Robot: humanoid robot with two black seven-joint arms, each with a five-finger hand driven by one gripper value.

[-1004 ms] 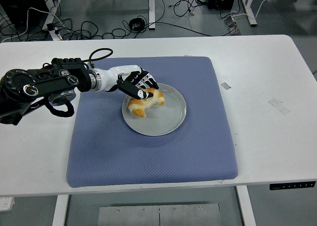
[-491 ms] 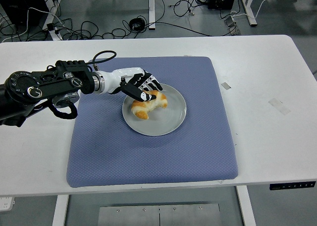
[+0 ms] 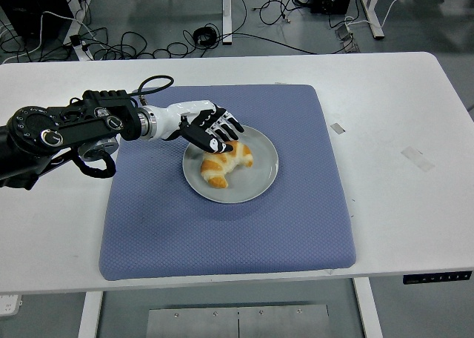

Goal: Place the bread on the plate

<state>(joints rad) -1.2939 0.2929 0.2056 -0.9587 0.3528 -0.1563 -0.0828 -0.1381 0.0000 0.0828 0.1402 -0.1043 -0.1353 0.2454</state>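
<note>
A curved golden piece of bread (image 3: 225, 164) lies on the grey round plate (image 3: 261, 181), left of the plate's middle. The plate stands on a blue mat (image 3: 222, 238). My left hand (image 3: 215, 132), with black and white fingers, hovers over the plate's upper left rim, just above the bread's top end. Its fingers are spread and hold nothing; the fingertips are close to the bread or barely touching it. The black left arm (image 3: 67, 130) reaches in from the left edge.
The blue mat covers the middle of the white table (image 3: 400, 116). Small pieces of tape (image 3: 338, 128) lie on the table right of the mat. Cables and desk legs show on the floor beyond the far edge.
The bread has slipped out of my left hand's fingers and settled lower on the plate. The hand itself has stayed nearly in place, its fingers now spread.
</note>
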